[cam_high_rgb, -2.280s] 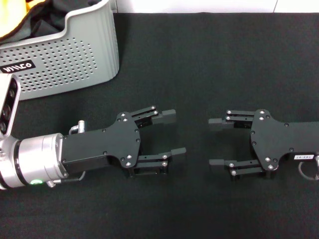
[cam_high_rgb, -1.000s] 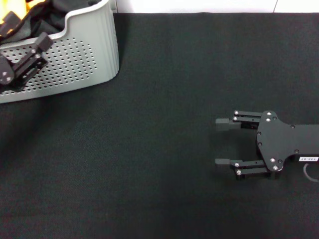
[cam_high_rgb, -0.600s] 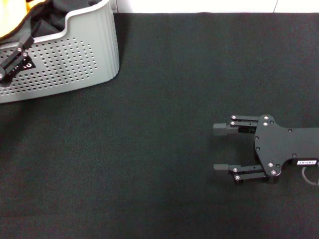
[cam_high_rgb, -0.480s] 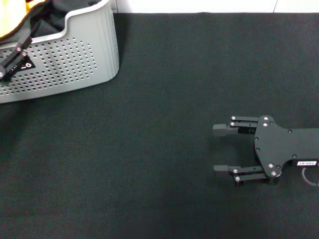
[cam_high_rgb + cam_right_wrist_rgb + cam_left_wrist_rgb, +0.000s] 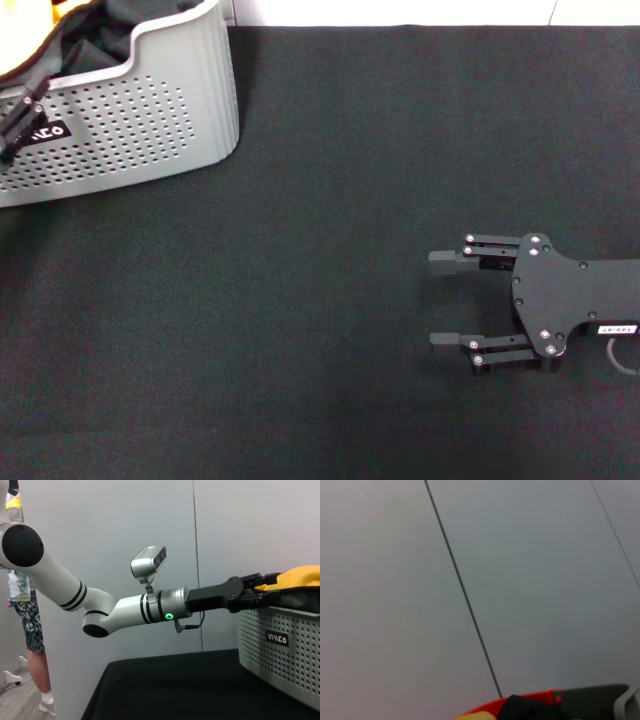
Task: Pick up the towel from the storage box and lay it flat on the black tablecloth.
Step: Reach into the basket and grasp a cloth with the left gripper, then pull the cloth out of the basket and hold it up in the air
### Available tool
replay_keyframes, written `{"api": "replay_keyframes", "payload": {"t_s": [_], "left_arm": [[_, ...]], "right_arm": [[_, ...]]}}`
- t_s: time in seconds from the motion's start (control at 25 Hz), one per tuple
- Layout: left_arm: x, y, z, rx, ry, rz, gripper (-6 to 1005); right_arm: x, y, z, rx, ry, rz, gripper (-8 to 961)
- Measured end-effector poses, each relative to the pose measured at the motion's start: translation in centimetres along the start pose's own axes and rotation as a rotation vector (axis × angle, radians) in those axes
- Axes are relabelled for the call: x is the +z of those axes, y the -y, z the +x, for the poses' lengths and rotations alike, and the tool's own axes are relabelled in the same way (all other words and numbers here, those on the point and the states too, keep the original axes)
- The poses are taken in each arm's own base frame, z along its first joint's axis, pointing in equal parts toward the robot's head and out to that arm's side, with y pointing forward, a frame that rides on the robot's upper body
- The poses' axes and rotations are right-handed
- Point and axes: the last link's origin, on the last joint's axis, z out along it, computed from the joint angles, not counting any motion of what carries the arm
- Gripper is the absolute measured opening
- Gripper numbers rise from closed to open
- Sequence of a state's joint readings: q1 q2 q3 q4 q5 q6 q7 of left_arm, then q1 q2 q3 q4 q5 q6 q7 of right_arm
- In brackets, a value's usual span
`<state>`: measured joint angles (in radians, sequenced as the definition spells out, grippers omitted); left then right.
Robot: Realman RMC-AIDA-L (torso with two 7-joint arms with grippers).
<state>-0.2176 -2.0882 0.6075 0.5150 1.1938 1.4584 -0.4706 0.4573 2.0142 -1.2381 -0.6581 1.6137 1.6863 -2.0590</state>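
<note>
The storage box (image 5: pixel 150 110) stands at the far left on the black tablecloth (image 5: pixel 330 200). The towel (image 5: pixel 22 35) lies bunched inside it, orange-yellow face up, with dark folds beside it. In the right wrist view the towel (image 5: pixel 300 577) bulges above the box rim (image 5: pixel 280 640). My left gripper (image 5: pixel 267 589) reaches level over the rim, jaws apart, with the towel's yellow edge at its tips. In the head view only its fingers (image 5: pixel 10 128) show at the left edge, in front of the box. My right gripper (image 5: pixel 440 300) is open and empty, low over the cloth at the right.
A white strip (image 5: pixel 400 12) runs behind the cloth's far edge. A person (image 5: pixel 30 630) stands beyond the table behind the left arm. The left wrist view shows mostly a grey wall (image 5: pixel 470 580).
My left arm has swung from the middle of the cloth up to the box and mostly left the head view. My right gripper has stayed where it was, still open.
</note>
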Motion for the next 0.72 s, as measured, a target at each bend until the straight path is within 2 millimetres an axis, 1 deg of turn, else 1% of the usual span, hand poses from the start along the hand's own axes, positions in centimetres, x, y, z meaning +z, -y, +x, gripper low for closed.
{"api": "replay_keyframes", "payload": {"t_s": [0.48, 0.72], "left_arm": [[0.01, 0.04, -0.43, -0.015, 0.019, 0.024, 543], [0.54, 0.17, -0.66, -0.07, -0.023, 0.134, 409]], "right_arm": [[0.06, -0.05, -0.01, 0.001, 0.003, -0.002, 761], [0.11, -0.07, 0.0, 0.001, 0.002, -0.004, 761]]}}
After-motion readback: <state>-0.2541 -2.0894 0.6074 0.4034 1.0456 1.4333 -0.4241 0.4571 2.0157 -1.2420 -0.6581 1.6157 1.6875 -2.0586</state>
